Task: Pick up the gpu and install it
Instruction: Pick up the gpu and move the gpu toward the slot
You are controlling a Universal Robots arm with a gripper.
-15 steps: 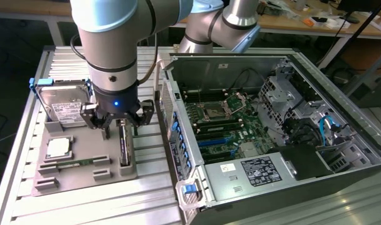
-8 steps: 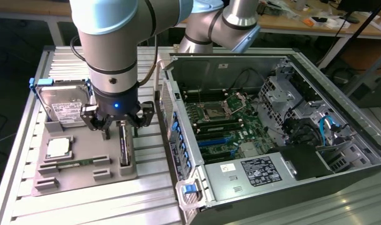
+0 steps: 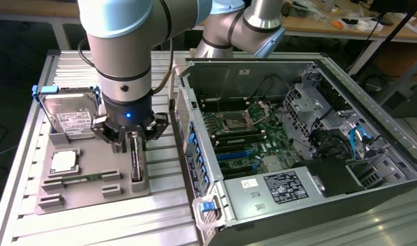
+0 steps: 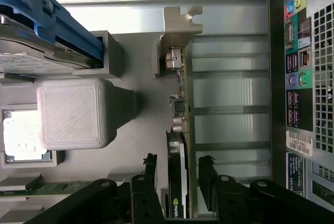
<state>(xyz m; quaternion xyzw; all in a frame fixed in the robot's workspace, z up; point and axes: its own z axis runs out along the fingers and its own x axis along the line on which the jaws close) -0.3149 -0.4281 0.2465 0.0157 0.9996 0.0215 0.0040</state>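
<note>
Grasping is the step you're on: your hand (image 4: 178,159) straddles the gpu (image 4: 181,135), jaws part-open, a fingertip (image 4: 151,164) either side with slim gaps, so nothing is gripped yet. I judge it needs a firm, square pinch. The card stands on edge in the grey tray (image 3: 92,192) on the surface (image 3: 160,218), beside the open computer case (image 3: 372,169).

One robot arm (image 3: 122,46) with one tool (image 3: 134,144). On one counter (image 3: 92,225), at the exterior view's left, one grey tray (image 3: 92,199) holds one gpu (image 3: 136,163), one hard drive (image 3: 71,115), one processor chip (image 3: 63,161) and one memory stick (image 3: 81,179). One open computer case (image 3: 372,128) stands at the exterior view's right.
</note>
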